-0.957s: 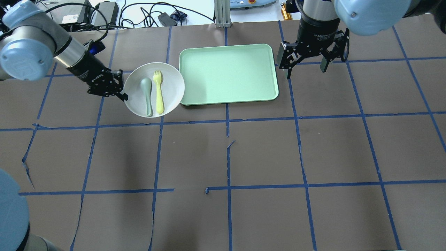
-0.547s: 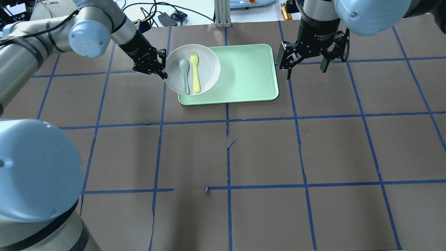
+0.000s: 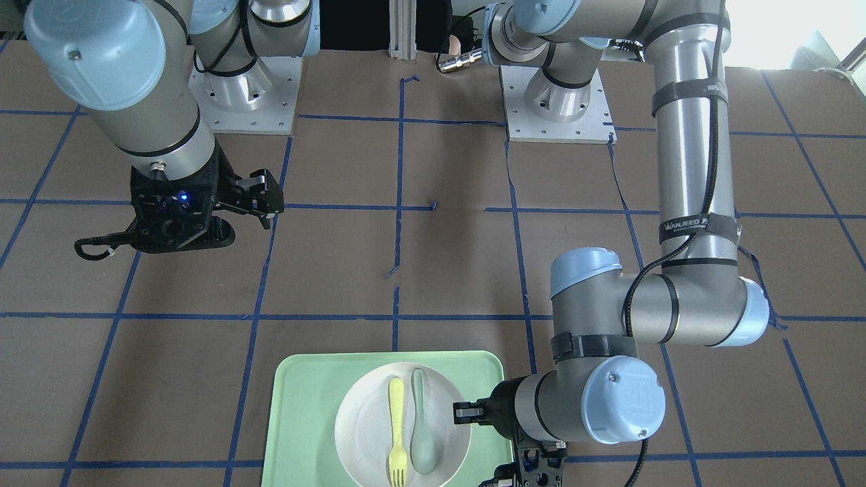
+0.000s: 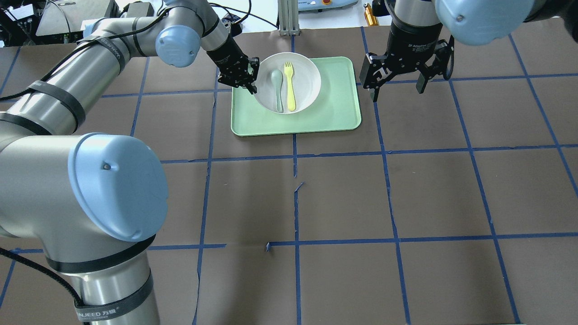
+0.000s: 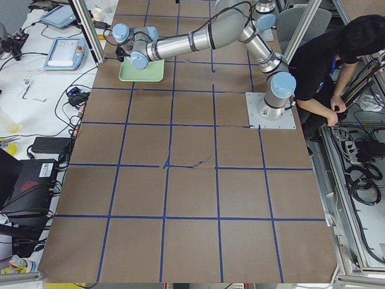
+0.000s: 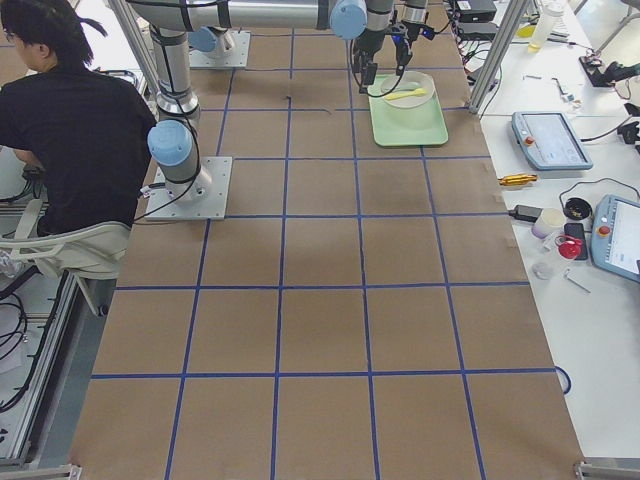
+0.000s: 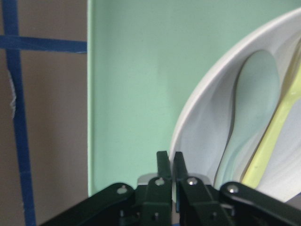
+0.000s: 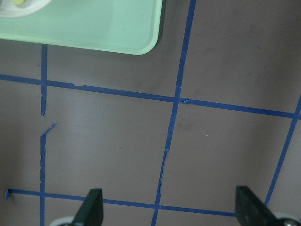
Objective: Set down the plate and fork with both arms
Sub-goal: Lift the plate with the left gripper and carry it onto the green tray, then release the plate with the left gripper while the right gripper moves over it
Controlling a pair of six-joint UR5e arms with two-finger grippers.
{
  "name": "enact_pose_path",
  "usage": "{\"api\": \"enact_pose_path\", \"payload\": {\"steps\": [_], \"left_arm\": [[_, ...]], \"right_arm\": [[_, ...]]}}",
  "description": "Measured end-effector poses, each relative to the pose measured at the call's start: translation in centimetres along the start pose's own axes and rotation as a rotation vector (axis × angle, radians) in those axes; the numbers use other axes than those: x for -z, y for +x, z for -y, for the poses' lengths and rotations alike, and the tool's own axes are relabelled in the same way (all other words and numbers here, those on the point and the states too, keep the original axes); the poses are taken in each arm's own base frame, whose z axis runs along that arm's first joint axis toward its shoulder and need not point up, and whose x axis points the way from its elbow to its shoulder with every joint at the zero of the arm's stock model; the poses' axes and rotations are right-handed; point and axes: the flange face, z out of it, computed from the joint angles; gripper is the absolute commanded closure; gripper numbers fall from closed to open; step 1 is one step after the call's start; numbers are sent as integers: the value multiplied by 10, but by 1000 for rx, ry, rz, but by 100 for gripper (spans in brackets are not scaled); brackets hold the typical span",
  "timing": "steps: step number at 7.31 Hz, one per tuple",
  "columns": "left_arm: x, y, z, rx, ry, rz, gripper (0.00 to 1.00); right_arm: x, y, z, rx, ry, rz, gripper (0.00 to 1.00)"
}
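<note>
Plate [image 4: 308, 74], pinched at its left rim by the closed left gripper [image 4: 249, 85], is held over the tray [image 4: 336, 110]. Fork [image 4: 289, 88] is laid on it, pointing away from the robot, on the side nearer the wide-open, empty right gripper [image 4: 396, 90].

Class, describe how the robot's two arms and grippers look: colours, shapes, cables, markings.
Both the left arm and right arm are silver-grey tubes with rounded light blue joint caps. Black straps, one lettered WANJEED, bind a black cable along the left arm. The left gripper and right gripper are black and two-fingered; white lettering marks the right one's body.
</note>
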Motion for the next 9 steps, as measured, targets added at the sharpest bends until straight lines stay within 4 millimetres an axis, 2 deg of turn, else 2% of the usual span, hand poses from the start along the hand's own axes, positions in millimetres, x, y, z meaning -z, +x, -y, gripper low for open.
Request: {"api": "enact_pose_path", "payload": {"steps": [1,2,3,4,6,7,8,9], "left_arm": [[-14,5,4,-15,4,0,100],[-27,11,5,-33,7,1,17],[-36,17,5,-47,10,2,0],[-36,22,6,-58,36,0,0],[-21,25,-2,-68,84,1,0],[0,10,-11,-47,88,23,0],[31,-17,-22,-20,82,57,0],[61,-48,-37,-15,64,104,0]], "right_arm": [[0,0,0,0,-1,1,0],[-1,0,0,0,-2,1,0],[-1,0,0,0,0,1,0],[-2,0,4,0,11,1,0],[-17,1,37,-6,101,2,0],[-31,0,59,-15,150,3,11],[-48,-5,81,-28,194,6,26],[-67,-16,100,-45,229,10,48]]}}
